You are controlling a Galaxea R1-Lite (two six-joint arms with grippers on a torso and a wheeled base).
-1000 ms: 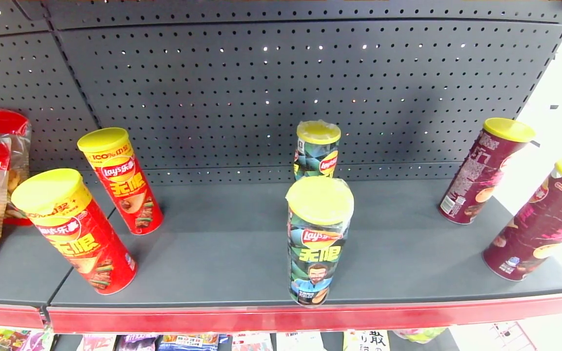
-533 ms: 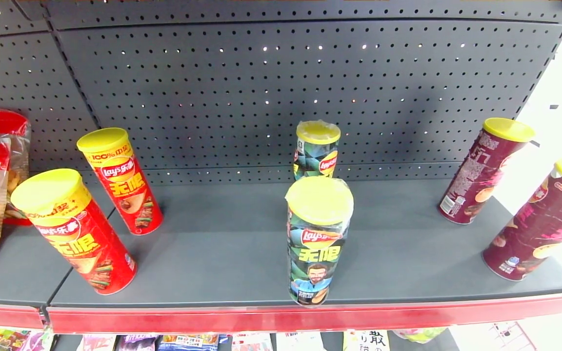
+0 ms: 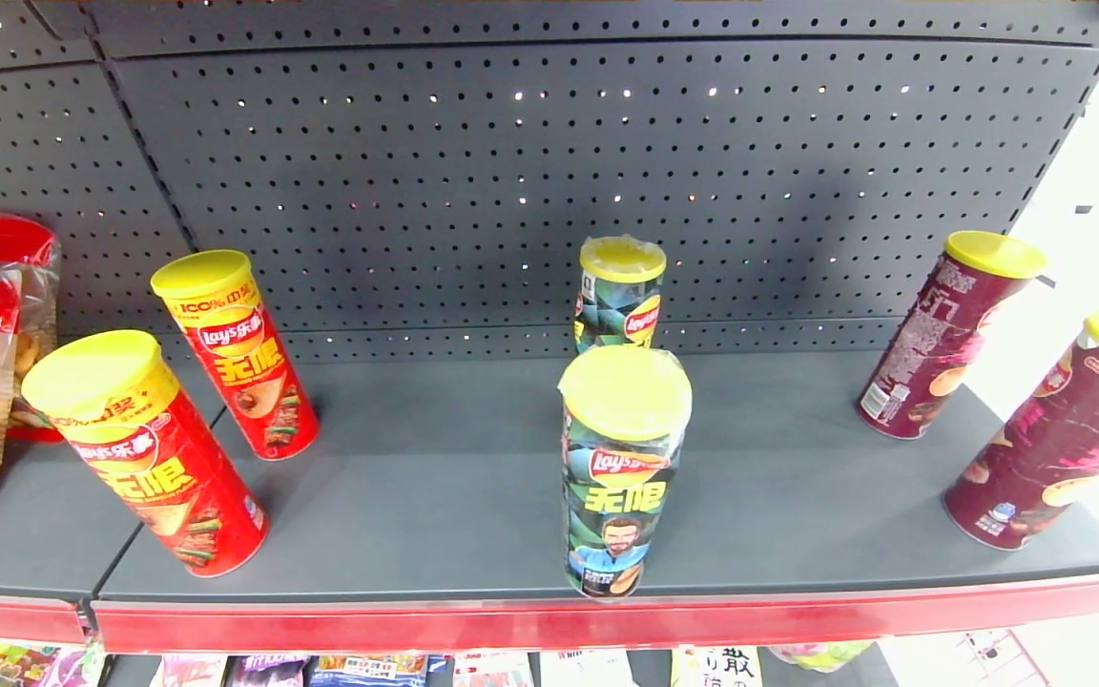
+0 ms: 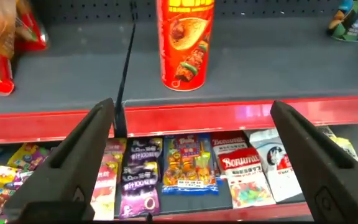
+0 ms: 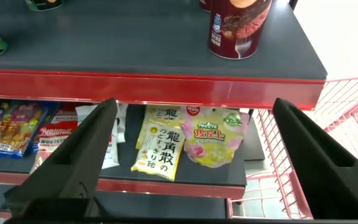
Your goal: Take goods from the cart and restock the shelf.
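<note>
Now both our grippers hang open before the shelf [image 3: 473, 496].
Our left gripper [image 4: 191, 168], jaws spread wide, faces the shelf's red front edge, with a red can [image 4: 185, 43] upright near that edge and snack packets [image 4: 238, 171] on the level below. Our right gripper [image 5: 191, 168] (just as wide open) faces a maroon can [image 5: 238, 28] at the shelf's right end, a yellow packet [image 5: 160, 149] below it and the pink wire cart [image 5: 353, 112] beside. Two green cans [image 3: 621, 468] stand mid-shelf, one behind the other.
</note>
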